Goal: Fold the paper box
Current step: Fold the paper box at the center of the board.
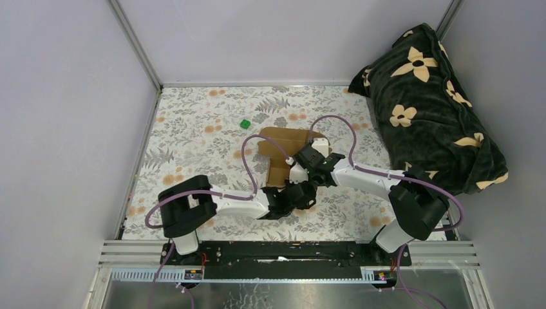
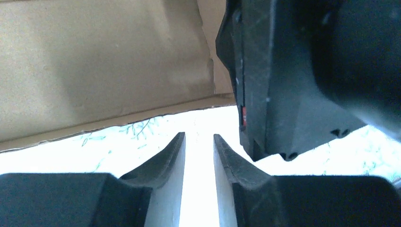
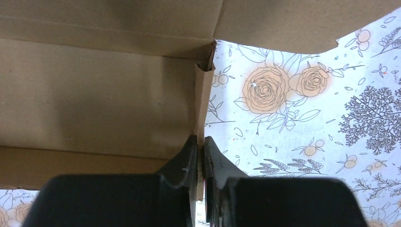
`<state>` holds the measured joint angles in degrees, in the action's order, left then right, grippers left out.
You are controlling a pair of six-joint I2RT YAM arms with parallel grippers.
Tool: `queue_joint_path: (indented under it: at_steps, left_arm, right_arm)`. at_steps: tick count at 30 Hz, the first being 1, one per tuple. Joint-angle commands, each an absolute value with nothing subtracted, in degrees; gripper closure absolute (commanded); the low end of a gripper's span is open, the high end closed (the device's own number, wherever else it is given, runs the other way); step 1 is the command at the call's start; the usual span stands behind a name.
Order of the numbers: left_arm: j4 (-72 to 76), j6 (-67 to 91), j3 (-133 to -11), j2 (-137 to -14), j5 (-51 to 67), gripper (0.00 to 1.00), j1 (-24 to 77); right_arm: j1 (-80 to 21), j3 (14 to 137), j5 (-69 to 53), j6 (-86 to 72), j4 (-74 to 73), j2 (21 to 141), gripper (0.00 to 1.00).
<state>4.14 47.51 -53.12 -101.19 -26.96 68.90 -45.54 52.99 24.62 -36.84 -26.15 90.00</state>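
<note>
Action mid-table: left gripper (image 2: pixel 198 156) nearest, jaws a narrow slit apart, nothing between them, the paper box (image 2: pixel 104 61) just ahead at its 11 o'clock. Right gripper (image 3: pixel 200 151) next, pinched tight on an upright flap edge of that box, which lies on the floral table (image 1: pixel 193 129). Green cube (image 1: pixel 245 123) at the box's 10 o'clock, dark flowered cushion (image 1: pixel 425 109) at 2 o'clock.

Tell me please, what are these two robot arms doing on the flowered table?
They are folding a brown paper box, which is a partly folded sheet at this moment. The right gripper pinches the edge of one upright flap. The left gripper is close beside it, jaws a little apart, holding nothing. A small green cube lies apart from the cardboard, untouched.
</note>
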Motion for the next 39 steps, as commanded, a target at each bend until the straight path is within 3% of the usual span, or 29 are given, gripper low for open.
queue_joint_path:
  at_steps: [1, 12, 18, 25, 39]
  left_arm:
    - [13.6, 45.0, -57.73, -90.1, -28.69, 0.65, 70.2]
    - [-2.83, 45.68, -50.82, -68.02, -36.29, 0.6, 69.35]
    - [-7.55, 46.87, -44.63, -59.65, -36.92, 0.57, 63.55]
    - [-5.99, 47.35, -39.37, -56.9, -32.92, 0.57, 57.05]
    - [-0.47, 47.93, -33.71, -58.7, -27.89, 0.57, 54.64]
  right_arm:
    - [-47.29, 50.91, 22.81, -33.94, -31.32, 94.42, 1.0]
    - [-47.29, 50.91, 26.9, -30.6, -37.34, 94.51, 1.0]
    - [-47.39, 53.43, 26.88, -30.34, -40.28, 97.14, 1.0]
    - [-49.42, 57.19, 29.04, -30.64, -46.5, 97.81, 1.0]
    - [-56.05, 60.05, 32.34, -32.03, -52.14, 100.85, 1.0]
